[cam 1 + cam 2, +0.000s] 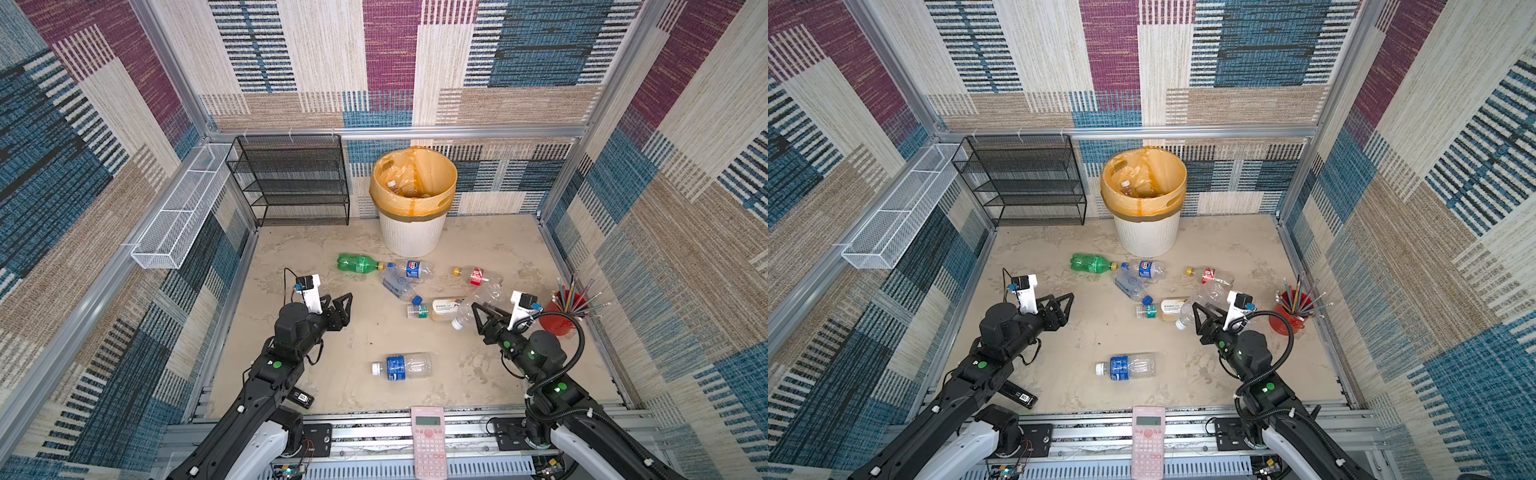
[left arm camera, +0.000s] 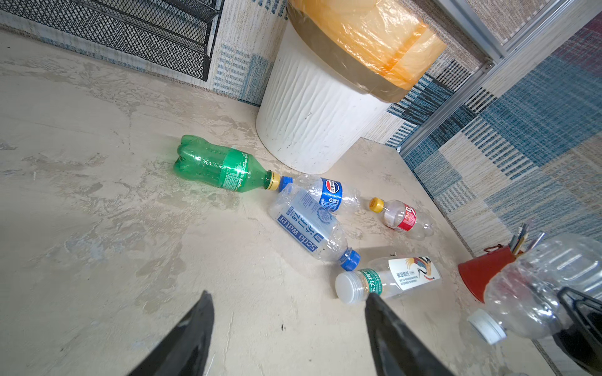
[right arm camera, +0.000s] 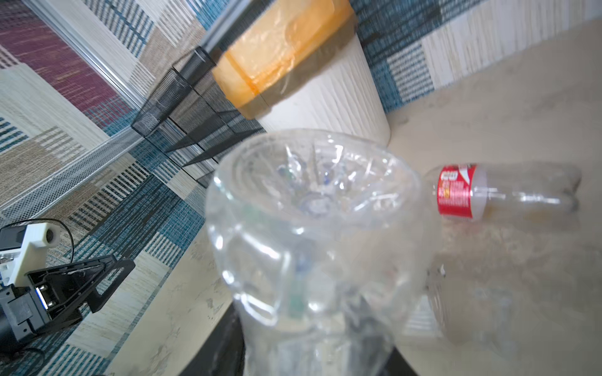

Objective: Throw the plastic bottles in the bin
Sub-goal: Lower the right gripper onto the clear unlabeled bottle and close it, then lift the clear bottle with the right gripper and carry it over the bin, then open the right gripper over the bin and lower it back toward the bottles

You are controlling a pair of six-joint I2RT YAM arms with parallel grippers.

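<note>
Stretching the left arm (image 1: pixel 266 374) in low from the front edge and pointing the left gripper (image 1: pixel 348 308) toward the scattered bottles. Hovering it over bare floor with the jaws parted about halfway, gripping and touching nothing.

Reaching the right arm (image 1: pixel 540 365) in from the other side with the wrist angled inward. Clamping the right gripper (image 1: pixel 478 312) around a large clear unlabelled bottle (image 1: pixel 484 296), white cap pointing frontward, base pointing to the back right.

Standing against the back wall: a black mesh shelf rack (image 1: pixel 291 183) and, just right of it, the white ribbed bin (image 1: pixel 411 235). Wearing an orange-yellow bag folded over the rim and already holding a few discarded bottles (image 1: pixel 392 183), only partly visible.

Lying on their sides in front of the bin:
- a green Sprite bottle (image 1: pixel 357 262), meeting cap to cap with a clear Pepsi bottle (image 1: pixel 413 269)
- a clear Soda water bottle (image 1: pixel 399 284), resting against that pair, blue cap pointing frontward
- a white-labelled bottle (image 1: pixel 444 309), lying just beside that blue cap and beside the gripped bottle
- a red-labelled, yellow-capped bottle (image 1: pixel 478 276), sitting apart to the right
- a blue-labelled, white-capped bottle (image 1: pixel 405 365), lying alone nearer the front, between the two arms

Standing near the right wall, just beside the right wrist: a red cup of pencils (image 1: pixel 557 318).
</note>
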